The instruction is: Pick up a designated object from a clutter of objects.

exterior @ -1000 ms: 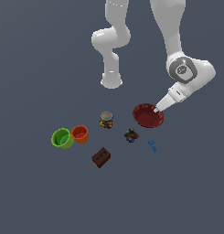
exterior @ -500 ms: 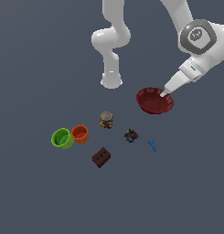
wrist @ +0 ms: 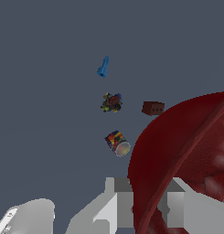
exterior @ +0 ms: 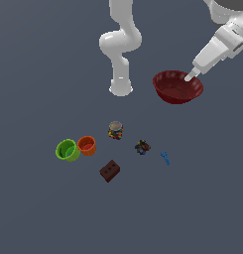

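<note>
Leftmost in the exterior view, the green cup (exterior: 67,150) and the orange cup (exterior: 87,145) stand rim against rim on the dark floor, with bare ground all round their outer sides. Just beyond them toward the exterior view's right lies the brown block (exterior: 109,170), apart from both cups, and farther up the picture the multicoloured jar (exterior: 115,130) stands alone below the arm's white base (exterior: 121,88). Next come the dark lump (exterior: 142,147) and the small blue piece (exterior: 165,158), near each other but not touching. All six sit well apart from the red bowl (exterior: 177,87), which hangs clear of the floor at the upper right, well clear of the clutter. The gripper (exterior: 192,75) is clamped on the bowl's rim at its right-hand edge; the wrist view shows one finger (wrist: 114,205) outside the ribbed wall (wrist: 173,151) and the other inside.
</note>
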You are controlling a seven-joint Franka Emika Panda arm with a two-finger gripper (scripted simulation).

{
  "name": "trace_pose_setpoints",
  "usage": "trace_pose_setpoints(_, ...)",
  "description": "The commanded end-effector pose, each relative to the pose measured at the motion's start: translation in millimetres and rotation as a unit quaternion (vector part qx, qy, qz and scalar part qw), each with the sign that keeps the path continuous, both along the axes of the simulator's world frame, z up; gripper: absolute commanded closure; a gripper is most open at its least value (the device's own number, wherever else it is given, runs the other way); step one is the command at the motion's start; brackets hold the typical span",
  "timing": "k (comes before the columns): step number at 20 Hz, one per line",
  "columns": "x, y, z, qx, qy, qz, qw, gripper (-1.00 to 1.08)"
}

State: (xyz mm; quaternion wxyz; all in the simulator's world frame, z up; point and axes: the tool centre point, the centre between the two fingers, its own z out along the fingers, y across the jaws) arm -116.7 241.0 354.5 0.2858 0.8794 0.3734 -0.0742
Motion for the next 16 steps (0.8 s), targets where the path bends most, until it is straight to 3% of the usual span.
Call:
trace_pose_setpoints(1,2,-1,25,0.0,0.0,0.0,1.0,1.08)
trace_pose_setpoints(8,8,-1,69,-0.001,-0.002,-0.001,1.0,1.08)
trace_pose_setpoints(16,12,-1,83,-0.002,-0.002,-0.001,1.0,1.08)
